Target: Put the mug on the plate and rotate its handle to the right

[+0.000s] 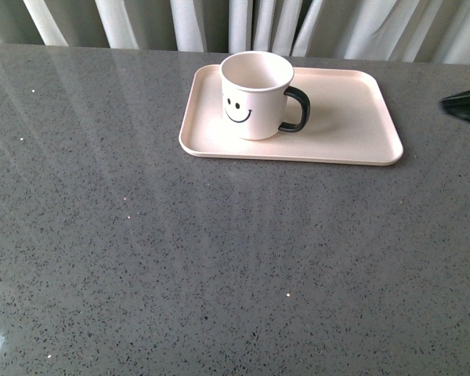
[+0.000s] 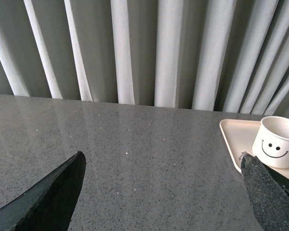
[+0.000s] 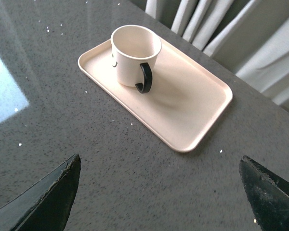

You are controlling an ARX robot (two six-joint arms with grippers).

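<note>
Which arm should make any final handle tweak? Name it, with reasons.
Probably right. The white smiley ceramic mug on the pale pink rectangular plate points its black loop handle toward the robot's right; the open right claw faces it, while the left claw sits off the smiley side.

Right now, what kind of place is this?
Probably an indoor room, maybe a lab or home counter: a speckled grey countertop, pale curtains hanging behind it, and a smiley mug standing on a pink plate.
</note>
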